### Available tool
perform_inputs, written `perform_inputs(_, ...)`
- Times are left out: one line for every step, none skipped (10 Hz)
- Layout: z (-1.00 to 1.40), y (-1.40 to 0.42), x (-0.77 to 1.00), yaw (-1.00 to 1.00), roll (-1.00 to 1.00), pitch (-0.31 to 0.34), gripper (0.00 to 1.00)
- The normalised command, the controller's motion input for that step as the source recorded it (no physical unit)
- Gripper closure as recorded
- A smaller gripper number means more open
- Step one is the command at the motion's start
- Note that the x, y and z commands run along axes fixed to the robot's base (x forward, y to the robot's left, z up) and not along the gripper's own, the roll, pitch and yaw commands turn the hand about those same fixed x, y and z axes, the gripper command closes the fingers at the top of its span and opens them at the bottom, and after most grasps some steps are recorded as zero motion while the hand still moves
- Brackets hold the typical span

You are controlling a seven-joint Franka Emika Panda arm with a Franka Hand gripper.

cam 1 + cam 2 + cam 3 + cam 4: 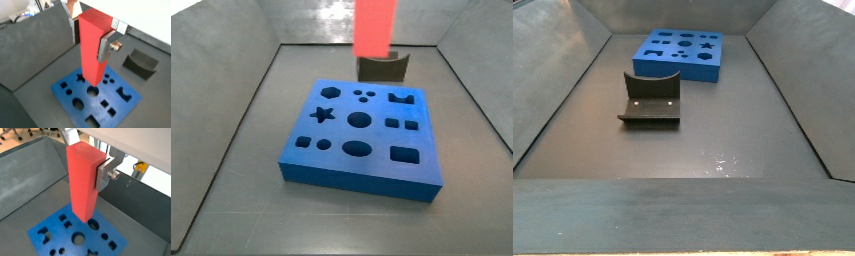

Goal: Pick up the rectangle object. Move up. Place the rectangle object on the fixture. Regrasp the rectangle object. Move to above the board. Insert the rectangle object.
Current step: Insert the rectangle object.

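I've got the gripper point(101, 173) clamped on the rectangle object point(85, 183), hanging upright above the board point(107, 102), so I'd line its end over the rectangular hole point(405, 154), then lower slowly.

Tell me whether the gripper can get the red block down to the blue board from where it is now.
Probably yes. The gripper holds the rectangle object upright above the board, and nothing lies between them in both wrist views. The fixture stands well aside.
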Motion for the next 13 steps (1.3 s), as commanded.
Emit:
perform_inputs(-0.27,-0.28,0.24,0.00,0.00,-0.154,1.00)
perform_inputs(-0.27,-0.26,0.29,0.00,0.00,-0.126,1.00)
perform_inputs(-0.29,-0.25,0.25,0.00,0.00,-0.143,1.00)
perform_inputs(-0.27,-0.25,0.27,0.00,0.00,-0.134,1.00)
perform_inputs(-0.23,-0.13,0.36,0.07,0.00,-0.071,1.00)
perform_inputs(-0.28,-0.09,0.34,0.08,0.00,-0.057,1.00)
perform_inputs(-0.32,-0.15,0.25,0.09,0.09,-0.086,1.00)
perform_inputs(-0.35,-0.19,0.18,0.07,0.15,-0.074,1.00)
perform_inputs(-0.39,-0.19,0.17,0.04,0.10,-0.060,1.00)
perform_inputs(-0.39,-0.17,0.17,0.01,0.07,-0.066,1.00)
perform_inputs(-0.45,-0.22,0.05,0.01,0.11,-0.097,1.00)
perform_inputs(-0.46,-0.22,0.05,0.01,0.12,-0.094,1.00)
perform_inputs(-0.44,-0.22,0.00,0.00,0.13,-0.106,1.00)
